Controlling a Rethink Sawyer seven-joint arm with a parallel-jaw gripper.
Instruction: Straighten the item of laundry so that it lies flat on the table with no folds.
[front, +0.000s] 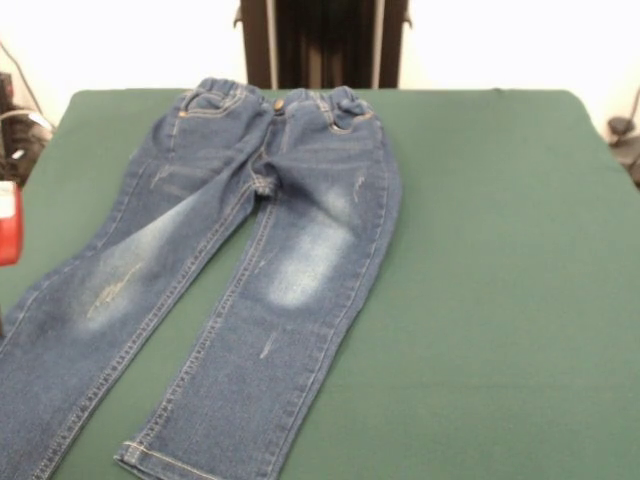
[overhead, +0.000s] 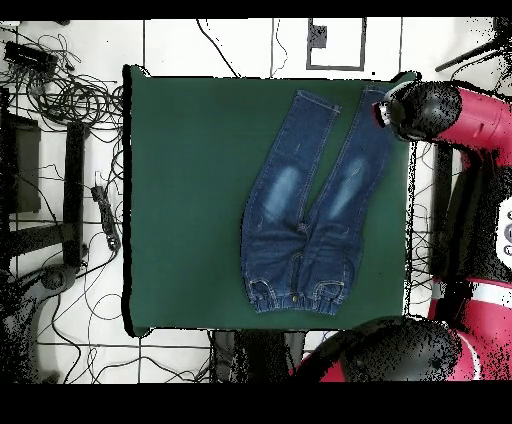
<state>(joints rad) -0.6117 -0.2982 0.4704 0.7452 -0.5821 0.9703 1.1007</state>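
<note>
The item of laundry (front: 290, 230), small blue jeans with faded thigh patches, lies front side up on the green table (front: 500, 250). Its elastic waistband is at the table's far edge in the front view. The legs spread in a narrow V. One hem (front: 165, 458) shows near the front edge, and the other leg runs out of the picture at the lower left. In the overhead view the jeans (overhead: 305, 200) lie right of the table's (overhead: 180, 200) middle. The arm's black and red end (overhead: 420, 108) hangs over that second leg's hem. The gripper is too unclear to read.
A red part of the arm (front: 6, 222) shows at the left edge of the front view. Cables and stands (overhead: 60, 180) lie on the floor to the left of the table in the overhead view. The arm's red links (overhead: 480, 210) run along the table's right side.
</note>
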